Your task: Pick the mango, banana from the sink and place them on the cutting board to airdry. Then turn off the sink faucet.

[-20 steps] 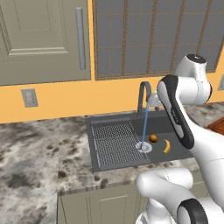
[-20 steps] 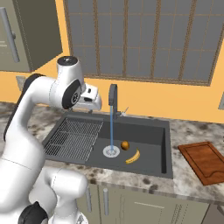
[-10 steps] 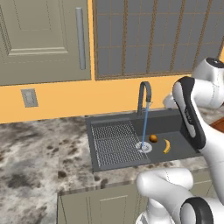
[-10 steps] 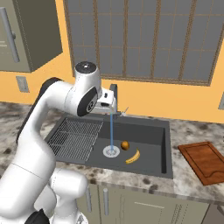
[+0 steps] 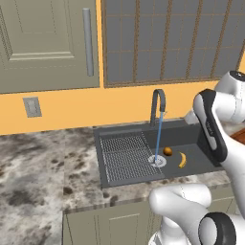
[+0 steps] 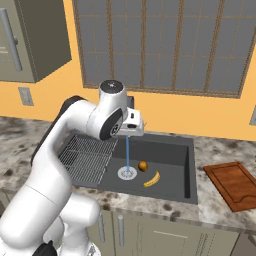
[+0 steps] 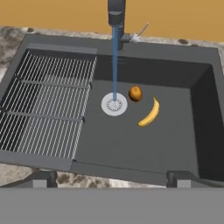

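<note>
Claw point(image 7: 112, 177) spread wide, empty, high over dark grey basin sink point(image 7: 192, 65); should drop straight onto small round orange mango point(image 7: 135, 93), clear of curved yellow banana point(image 7: 150, 113) just beside.

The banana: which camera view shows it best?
The hand view. There the banana lies unblocked on the sink floor, its curve clear, beside the mango and apart from it. The right base view shows it smaller but whole. In the left base view it is small, close to the arm.

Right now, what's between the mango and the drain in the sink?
Nothing: bare dark basin floor separates the mango from the drain in the hand view.
</note>
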Robot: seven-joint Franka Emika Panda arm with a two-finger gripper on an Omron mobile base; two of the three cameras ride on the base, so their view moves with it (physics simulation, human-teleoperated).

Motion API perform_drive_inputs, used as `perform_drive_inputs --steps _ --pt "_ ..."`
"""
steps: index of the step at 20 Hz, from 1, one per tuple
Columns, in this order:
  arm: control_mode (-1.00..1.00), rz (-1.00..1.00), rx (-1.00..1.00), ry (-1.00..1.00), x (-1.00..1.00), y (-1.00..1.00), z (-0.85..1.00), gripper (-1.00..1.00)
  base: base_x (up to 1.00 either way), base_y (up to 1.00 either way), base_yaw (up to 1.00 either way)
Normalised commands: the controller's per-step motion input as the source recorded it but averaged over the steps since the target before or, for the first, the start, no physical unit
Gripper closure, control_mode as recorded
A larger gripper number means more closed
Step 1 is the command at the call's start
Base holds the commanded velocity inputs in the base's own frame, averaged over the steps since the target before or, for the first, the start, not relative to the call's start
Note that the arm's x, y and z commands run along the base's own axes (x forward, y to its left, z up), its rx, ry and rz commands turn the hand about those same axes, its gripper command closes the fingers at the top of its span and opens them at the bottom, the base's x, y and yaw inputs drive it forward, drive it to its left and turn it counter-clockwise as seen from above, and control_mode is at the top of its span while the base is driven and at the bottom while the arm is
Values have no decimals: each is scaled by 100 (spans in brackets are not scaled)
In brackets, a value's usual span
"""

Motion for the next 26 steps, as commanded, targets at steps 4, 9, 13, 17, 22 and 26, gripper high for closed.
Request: perform_drive_inputs --steps 4,9,13,17,22,26 --pt "-100 1 0 0 8 -4 -31 -100 0 0 0" --pt "-100 1 0 0 7 -7 -24 -100 0 0 0" --pt "-100 0 0 0 9 -14 -21 -100 0 0 0" --pt "-100 0 0 0 15 -11 -24 -100 0 0 0" --pt "-100 0 0 0 18 -13 -24 -100 0 0 0" --pt "-100 0 0 3 7 -18 -24 -100 0 0 0"
